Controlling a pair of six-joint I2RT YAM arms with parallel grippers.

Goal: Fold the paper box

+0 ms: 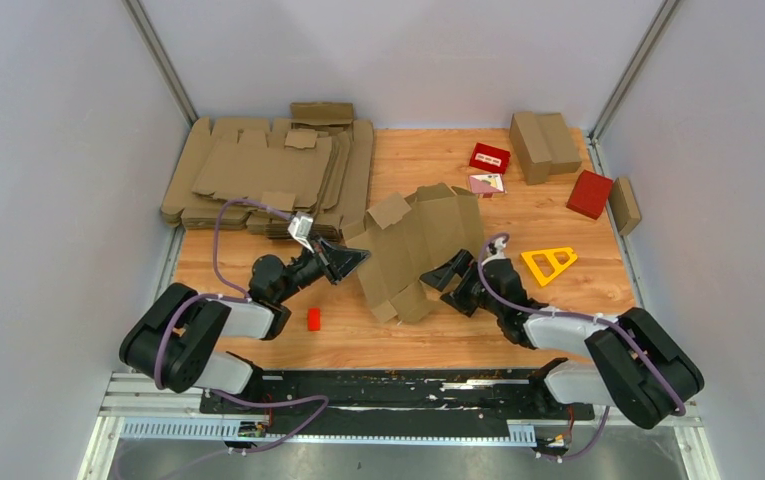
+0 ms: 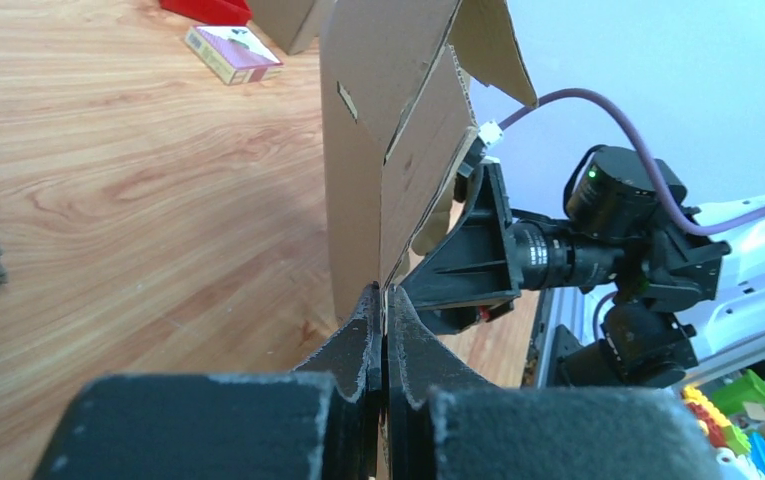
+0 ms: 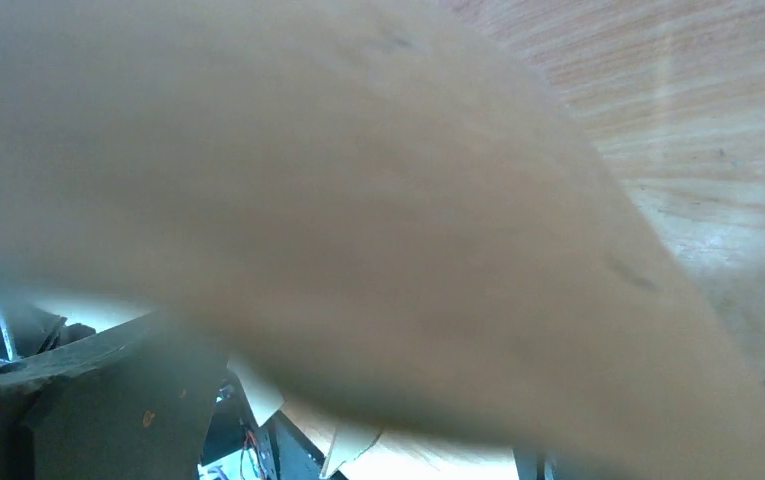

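The paper box (image 1: 418, 250) is a brown cardboard blank with flaps, standing partly raised at the middle of the table. My left gripper (image 1: 353, 262) is shut on its left edge. In the left wrist view the fingertips (image 2: 385, 300) pinch the thin edge of the paper box (image 2: 388, 150), which rises straight up. My right gripper (image 1: 448, 275) is against the blank's lower right side. In the right wrist view blurred cardboard (image 3: 358, 200) fills most of the frame, and one dark finger (image 3: 88, 390) shows at the far left, so the jaws stand wide apart.
A stack of flat blanks (image 1: 268, 175) lies at the back left. Folded brown boxes (image 1: 543, 145) stand at the back right, with two red boxes (image 1: 489, 157) (image 1: 590, 193). A yellow triangular frame (image 1: 548, 262) lies by the right arm. A small red block (image 1: 313, 319) sits near the left arm.
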